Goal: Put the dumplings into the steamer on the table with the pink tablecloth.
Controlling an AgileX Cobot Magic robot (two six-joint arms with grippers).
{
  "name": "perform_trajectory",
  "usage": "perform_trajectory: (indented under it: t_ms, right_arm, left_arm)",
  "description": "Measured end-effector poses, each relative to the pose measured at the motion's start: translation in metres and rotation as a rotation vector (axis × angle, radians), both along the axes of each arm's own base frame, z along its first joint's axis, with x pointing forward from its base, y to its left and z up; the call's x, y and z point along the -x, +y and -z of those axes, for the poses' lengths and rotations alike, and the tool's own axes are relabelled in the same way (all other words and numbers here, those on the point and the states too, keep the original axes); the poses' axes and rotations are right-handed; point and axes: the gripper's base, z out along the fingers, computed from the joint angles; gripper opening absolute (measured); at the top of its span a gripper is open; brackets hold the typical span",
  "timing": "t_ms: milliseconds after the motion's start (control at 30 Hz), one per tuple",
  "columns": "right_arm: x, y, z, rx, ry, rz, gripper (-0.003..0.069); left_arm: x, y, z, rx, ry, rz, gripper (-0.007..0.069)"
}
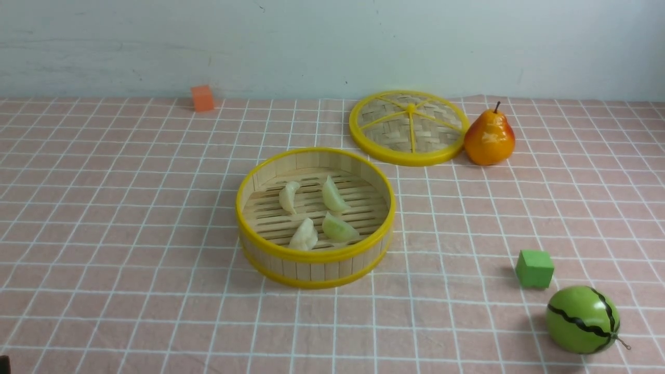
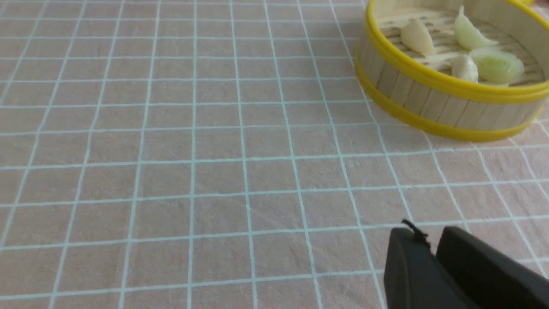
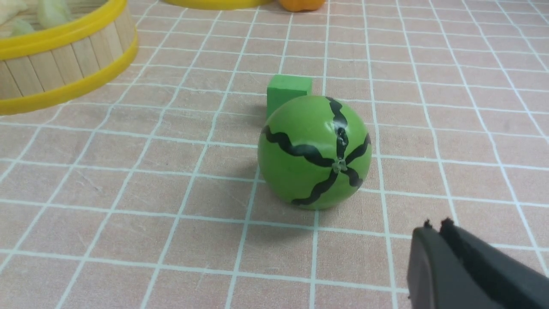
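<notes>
The left gripper is partly open and holds nothing; the steamer stands well ahead of it, with all four dumplings inside. The right gripper is closed and empty, near the watermelon.

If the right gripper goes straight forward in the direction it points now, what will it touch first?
Probably the toy watermelon: in the right wrist view it lies just ahead of the right gripper, with the green cube behind it. Depth is unclear, so it might pass beside.
</notes>
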Motion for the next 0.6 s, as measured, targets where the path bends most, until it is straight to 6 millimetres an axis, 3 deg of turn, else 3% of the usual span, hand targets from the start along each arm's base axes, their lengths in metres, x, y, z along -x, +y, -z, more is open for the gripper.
perform_trajectory:
  t_ms: [200,300,400,600]
  right_arm:
    - [0.0,0.0,0.0,0.0,0.0,0.0,0.0031]
    - [0.0,0.0,0.0,0.0,0.0,0.0,0.0035]
    - [0.0,0.0,0.0,0.0,0.0,0.0,0.0041]
    - [0.0,0.0,0.0,-0.001,0.0,0.0,0.005]
  left_arm:
    - [0.014,0.005,0.01,0.133,-0.152,-0.113,0.0079]
    - [0.01,0.002,0.038,0.148,-0.174,-0.141,-0.0008]
    - [0.004,0.002,0.073,0.121,-0.114,-0.16,-0.0013]
    - [0.005,0.0,0.086,0.085,-0.039,-0.12,-0.0013]
